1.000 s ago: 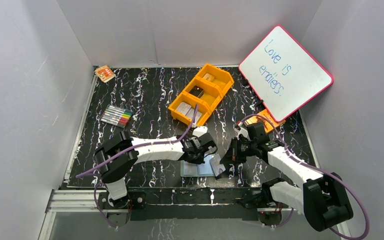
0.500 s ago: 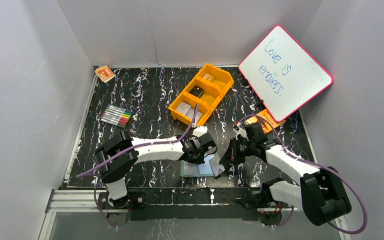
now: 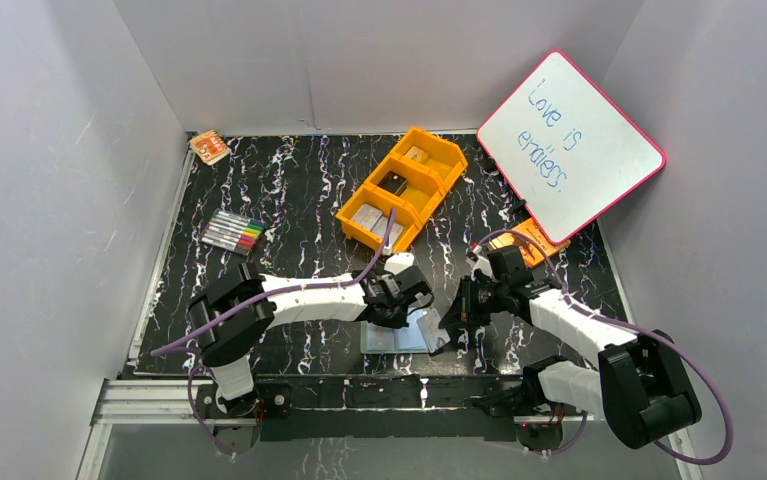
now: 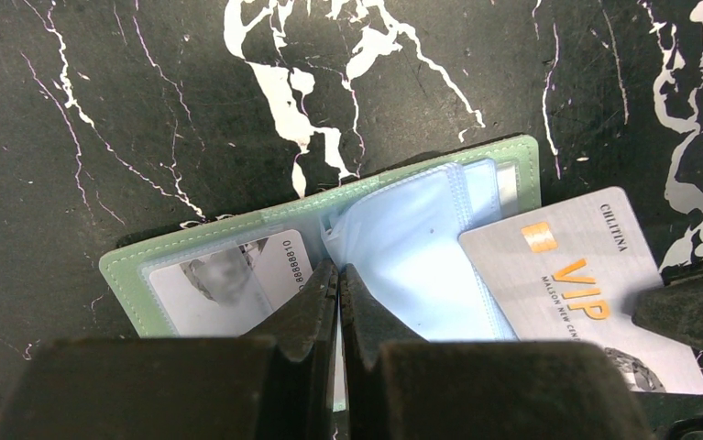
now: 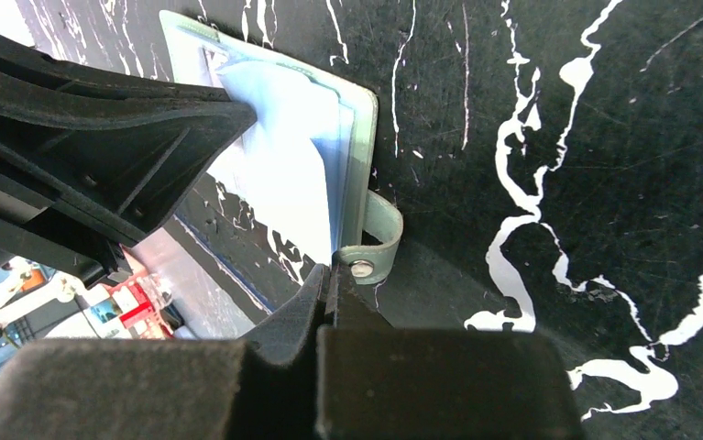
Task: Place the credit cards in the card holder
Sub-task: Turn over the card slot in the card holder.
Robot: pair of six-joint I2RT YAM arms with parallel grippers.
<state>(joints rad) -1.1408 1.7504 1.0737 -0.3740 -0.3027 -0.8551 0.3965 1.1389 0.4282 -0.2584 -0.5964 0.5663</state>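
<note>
Here the card holder [image 4: 402,257] lies open and flat on the black, white-veined bench [image 3: 289,190], close to the near edge and between the two arms. Its grey-green cover faces down and its pale blue clear pockets face up. A printed card [image 4: 228,280] shows through the pocket on one half.

The left end effector [image 4: 338,272] is clenched, fingers pressed together. Its tips rest on the blue pocket leaves right at the centre fold.

A silver card [image 4: 576,284] marked VIP, with a gold chip, lies at the other half of the card holder. One long edge sits over the outermost blue leaf, and the rest juts out past the cover's edge.

The right end effector [image 5: 329,273] is likewise clenched, its tips just beside the snap tab [image 5: 370,247] that curls out from the cover's rim. The shiny face of the silver card runs alongside those fingers, though the wrist view does not settle whether they touch it.

Farther back, other credit cards [image 3: 369,217] lie in the compartments of an orange tray [image 3: 439,145]. A set of coloured markers [image 3: 232,232] lies well to the left, and an orange packet [image 3: 209,147] sits in the far left corner. A red-framed whiteboard [image 3: 569,145] leans at the far right.
</note>
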